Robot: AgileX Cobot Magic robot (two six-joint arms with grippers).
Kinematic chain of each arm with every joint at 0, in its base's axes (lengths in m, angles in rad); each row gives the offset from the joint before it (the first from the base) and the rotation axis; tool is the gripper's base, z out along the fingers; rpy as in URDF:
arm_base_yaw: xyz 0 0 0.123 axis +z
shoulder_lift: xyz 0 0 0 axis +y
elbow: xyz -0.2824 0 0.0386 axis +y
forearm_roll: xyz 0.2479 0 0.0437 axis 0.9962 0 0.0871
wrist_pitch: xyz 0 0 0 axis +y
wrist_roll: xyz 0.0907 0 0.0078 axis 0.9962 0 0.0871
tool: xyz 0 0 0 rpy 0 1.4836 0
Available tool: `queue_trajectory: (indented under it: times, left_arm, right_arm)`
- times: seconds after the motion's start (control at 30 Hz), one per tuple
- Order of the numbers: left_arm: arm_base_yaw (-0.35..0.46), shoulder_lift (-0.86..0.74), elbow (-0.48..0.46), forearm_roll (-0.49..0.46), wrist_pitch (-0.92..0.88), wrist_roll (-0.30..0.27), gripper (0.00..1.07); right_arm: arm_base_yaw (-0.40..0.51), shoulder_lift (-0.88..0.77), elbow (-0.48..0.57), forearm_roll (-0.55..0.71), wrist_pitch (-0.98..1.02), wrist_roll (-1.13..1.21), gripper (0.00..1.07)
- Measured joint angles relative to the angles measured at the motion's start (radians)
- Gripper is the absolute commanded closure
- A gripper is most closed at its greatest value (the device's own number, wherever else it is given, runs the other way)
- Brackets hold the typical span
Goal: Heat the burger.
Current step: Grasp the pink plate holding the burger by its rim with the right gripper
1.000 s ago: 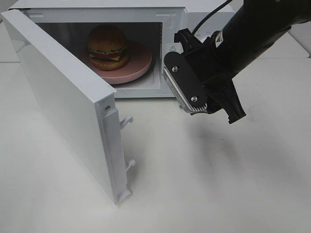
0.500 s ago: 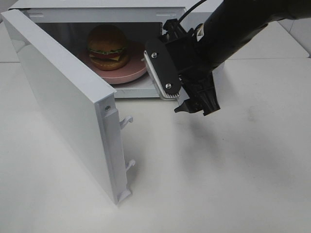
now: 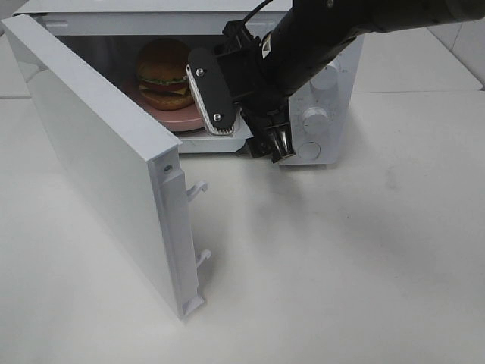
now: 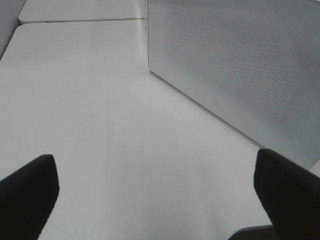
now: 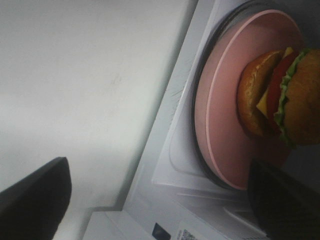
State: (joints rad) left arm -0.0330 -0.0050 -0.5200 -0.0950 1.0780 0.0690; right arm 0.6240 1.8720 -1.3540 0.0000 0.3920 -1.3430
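Upper left, the burger (image 3: 165, 72) sits on a plate (image 3: 180, 120) inside the microwave (image 3: 327, 91) — its door (image 3: 98, 159) standing out toward lower left; the right gripper (image 3: 277, 149) hangs before the cavity's right edge, upper centre.

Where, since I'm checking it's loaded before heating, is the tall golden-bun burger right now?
In the exterior high view, the burger sits upper left on the round pink plate inside the white microwave, whose door stands open.

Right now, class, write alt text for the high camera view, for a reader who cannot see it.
A burger on a pink plate sits inside a white microwave whose door stands wide open to the left. A black robot arm hangs across the opening, its jaws pointing down beside the control knobs.
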Motion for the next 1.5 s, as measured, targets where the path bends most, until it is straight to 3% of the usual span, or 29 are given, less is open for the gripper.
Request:
queue_trajectory:
  times: [0.87, 1.5]
  left_arm:
    - [0.0, 0.0, 0.0, 0.0, 0.0, 0.0, 0.09]
    - [0.0, 0.0, 0.0, 0.0, 0.0, 0.0, 0.09]
  right_arm:
    - [0.0, 0.266, -0.238, -0.019, -0.033, 0.099, 0.19]
    - [0.0, 0.434, -0.48, -0.071, -0.002, 0.15, 0.21]
